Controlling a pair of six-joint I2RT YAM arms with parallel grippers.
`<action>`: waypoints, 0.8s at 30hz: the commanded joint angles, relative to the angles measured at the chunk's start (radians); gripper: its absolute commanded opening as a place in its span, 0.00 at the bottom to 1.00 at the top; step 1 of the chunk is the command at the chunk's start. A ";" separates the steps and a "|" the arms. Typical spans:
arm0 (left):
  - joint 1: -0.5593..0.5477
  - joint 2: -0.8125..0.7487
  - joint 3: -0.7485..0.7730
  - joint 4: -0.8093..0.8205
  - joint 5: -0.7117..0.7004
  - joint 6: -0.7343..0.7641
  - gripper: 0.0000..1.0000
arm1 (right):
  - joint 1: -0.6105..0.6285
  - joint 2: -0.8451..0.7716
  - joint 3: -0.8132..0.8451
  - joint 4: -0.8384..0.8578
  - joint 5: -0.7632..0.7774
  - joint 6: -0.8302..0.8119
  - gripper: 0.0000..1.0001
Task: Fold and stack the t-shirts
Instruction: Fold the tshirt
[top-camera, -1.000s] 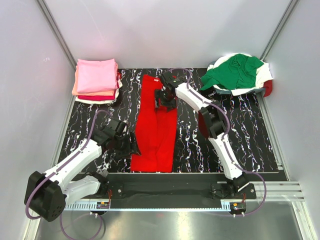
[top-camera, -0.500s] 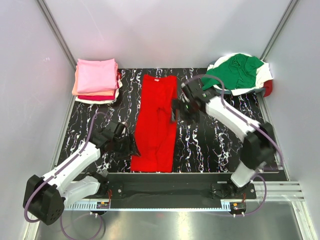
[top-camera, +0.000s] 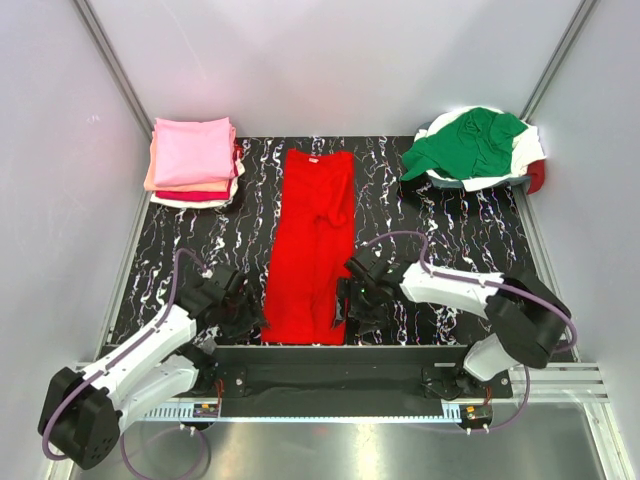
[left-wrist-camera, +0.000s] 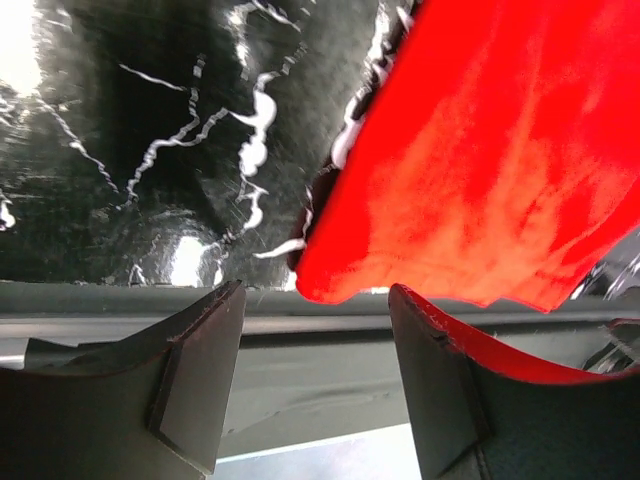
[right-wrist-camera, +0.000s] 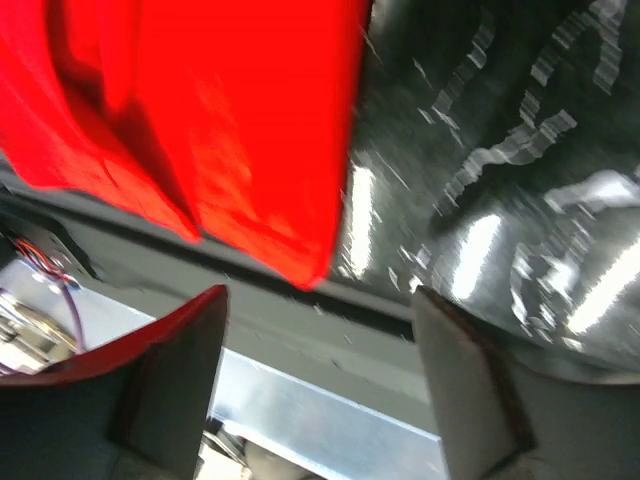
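Grey-white walls box in a black table veined with white marbling (top-camera: 460, 260). Down its middle lies the bright red soft-cloth t-shirt (top-camera: 312, 240), already narrowed into a long strip, collar at the far end, hem at the near edge. Far left sits the stack of folded shirts (top-camera: 193, 150), pink on top. Far right, a loose green t-shirt (top-camera: 465, 140) spills over a pale basket (top-camera: 470, 183). At the near hem, the left gripper (top-camera: 250, 310) is poised at the near-left corner, jaws moderately parted and holding nothing. The right gripper (top-camera: 348, 300) is at the near-right corner, jaws spread wide, also empty. In both wrist views the red corner lies just ahead of the fingers, not between them. We read this as the pinch before folding the hem up towards the collar. To do it well, we would slide each lower finger under every layer at its corner and close both at matching depth. Then we would lift evenly so the strip neither skews nor opens, and land the hem square on the collar.
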 joint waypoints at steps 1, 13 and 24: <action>-0.006 -0.033 -0.037 0.059 -0.071 -0.080 0.64 | 0.025 0.059 0.023 0.142 -0.012 0.073 0.78; -0.031 0.047 -0.122 0.230 -0.038 -0.100 0.61 | 0.117 0.179 0.018 0.227 -0.013 0.164 0.35; -0.098 -0.048 -0.094 0.237 -0.031 -0.102 0.00 | 0.129 0.014 0.029 0.036 0.108 0.151 0.00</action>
